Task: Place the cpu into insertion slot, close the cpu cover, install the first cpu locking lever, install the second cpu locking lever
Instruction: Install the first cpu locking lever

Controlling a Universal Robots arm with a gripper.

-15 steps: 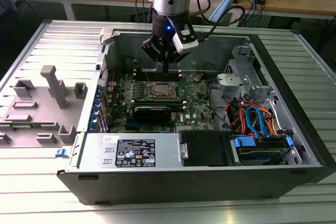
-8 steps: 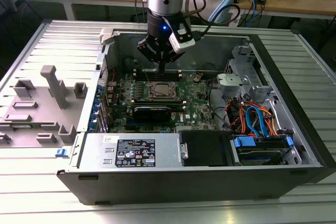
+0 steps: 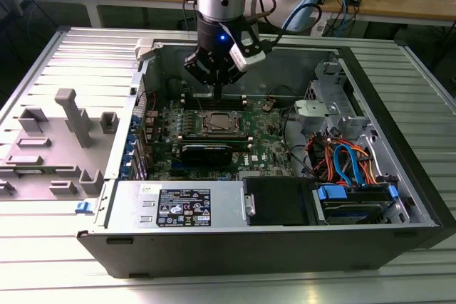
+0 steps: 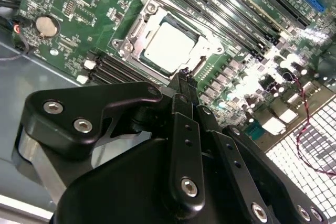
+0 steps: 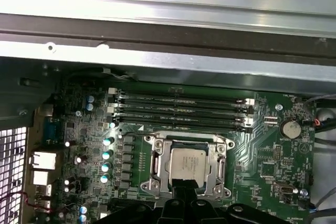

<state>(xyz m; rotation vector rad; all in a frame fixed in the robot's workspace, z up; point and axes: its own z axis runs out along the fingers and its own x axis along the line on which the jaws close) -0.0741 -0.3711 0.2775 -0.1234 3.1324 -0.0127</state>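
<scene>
The cpu (image 5: 185, 163), a small square chip with a silver-grey top, lies flat in the insertion slot (image 4: 125, 45) on the green motherboard; it is also seen at cpu (image 4: 169, 47) and cpu (image 3: 218, 124). The cpu cover (image 5: 157, 162), a silvery frame, lies down around the chip, with a thin lever rod (image 4: 189, 22) running along one side. My gripper (image 4: 182, 76) hangs just above the socket's edge with its black fingers together and nothing between them. It also appears as gripper (image 5: 181, 183) and gripper (image 3: 216, 95).
Long black memory slots (image 5: 181, 109) run beside the socket. A black graphics card (image 3: 205, 152) sits in front of it. The case holds a power supply (image 3: 182, 206) and a drive cage with blue and orange cables (image 3: 349, 165). Grey fixture blocks (image 3: 71, 115) stand on the exterior view's left.
</scene>
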